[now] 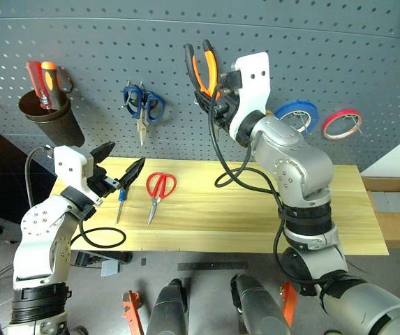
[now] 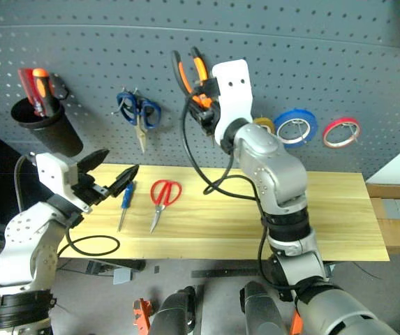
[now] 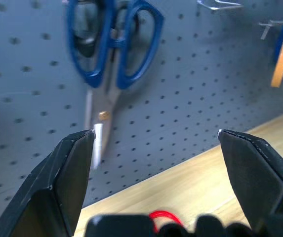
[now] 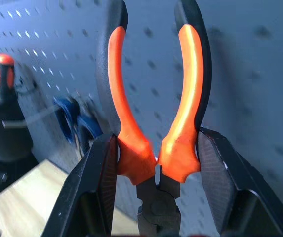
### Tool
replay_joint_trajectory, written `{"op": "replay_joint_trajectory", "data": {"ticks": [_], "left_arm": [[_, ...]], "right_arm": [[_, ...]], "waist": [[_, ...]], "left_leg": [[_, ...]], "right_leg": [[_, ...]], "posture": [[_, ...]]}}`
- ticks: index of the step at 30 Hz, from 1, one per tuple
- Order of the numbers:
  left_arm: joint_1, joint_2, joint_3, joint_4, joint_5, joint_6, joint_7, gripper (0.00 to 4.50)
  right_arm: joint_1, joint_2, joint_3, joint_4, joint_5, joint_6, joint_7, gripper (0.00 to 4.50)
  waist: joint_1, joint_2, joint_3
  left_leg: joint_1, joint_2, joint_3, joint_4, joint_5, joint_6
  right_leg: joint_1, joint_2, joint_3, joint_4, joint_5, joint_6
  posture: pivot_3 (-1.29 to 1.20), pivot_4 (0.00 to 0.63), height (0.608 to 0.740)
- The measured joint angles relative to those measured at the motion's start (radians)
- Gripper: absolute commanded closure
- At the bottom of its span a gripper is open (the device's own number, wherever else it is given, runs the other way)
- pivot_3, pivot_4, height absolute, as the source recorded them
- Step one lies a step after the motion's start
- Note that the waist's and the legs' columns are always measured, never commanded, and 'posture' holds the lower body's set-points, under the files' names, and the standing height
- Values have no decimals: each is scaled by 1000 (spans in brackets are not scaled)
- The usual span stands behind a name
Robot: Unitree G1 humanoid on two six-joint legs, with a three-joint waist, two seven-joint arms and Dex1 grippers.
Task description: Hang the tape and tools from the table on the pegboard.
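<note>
Two grippers: right gripper (image 4: 156,182) clamped on pliers (image 1: 204,66), handles up against pegboard (image 1: 367,49); left gripper (image 1: 124,162) spread wide, empty. On table (image 1: 255,223): one screwdriver (image 1: 121,202), one red scissors (image 1: 158,192). On pegboard: blue scissors (image 1: 142,105), blue ring (image 1: 296,113), red ring (image 1: 342,123).

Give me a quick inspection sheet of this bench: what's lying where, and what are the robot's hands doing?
Surface: wooden table, mostly bare.
Job's things: screwdriver and red scissors lie on the table; pliers raised to the pegboard; tan tape at the board, half hidden behind the arm.
Clutter: blue scissors, blue ring, red ring, cup of screwdrivers, all on the board.
Grippers: left gripper open, empty; right gripper shut on pliers.
Cables: black loop on the table's left.
Surroundings: nothing seen.
</note>
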Motion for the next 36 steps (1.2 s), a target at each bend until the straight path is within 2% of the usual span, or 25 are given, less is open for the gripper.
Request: {"op": "replay_joint_trajectory", "data": {"ticks": [8, 15, 23, 28, 36], "left_arm": [[6, -6, -1, -66, -123, 70, -55, 200], [-34, 52, -4, -65, -208, 171, -139, 200], [-121, 81, -21, -22, -197, 174, -193, 200], [-140, 81, -54, -12, -173, 169, -202, 200], [-151, 79, -62, -6, -154, 150, -216, 200]], "right_arm": [[-83, 71, 13, 168, -51, -220, -24, 2645], [-144, 96, 9, 297, -90, -413, -52, 2645], [-162, 110, 13, 468, -149, -654, -81, 2645], [-129, 92, 62, 577, -266, -854, -121, 2645], [-121, 74, 61, 707, -333, -1022, -188, 2645]], "waist": [[15, -4, -8], [22, -6, -12], [23, -6, -15], [24, -6, -15], [24, -6, -15]], "left_leg": [[0, 0, 0, 0, 1, -1], [0, 0, -2, 0, 2, -3], [0, 0, -6, 0, 3, -5], [0, 0, -7, 0, 5, -8], [0, 0, -8, 0, 7, -10]], "right_leg": [[0, -2, -2, 0, 0, -1], [0, -2, -7, 1, 1, -2], [1, -4, -16, 1, 2, -3], [1, -4, -16, 1, 2, -3], [1, -3, -17, 3, 2, -3]], "posture": [[29, 158, 740], [36, 154, 740], [42, 157, 740], [46, 157, 740], [52, 153, 740]]}}
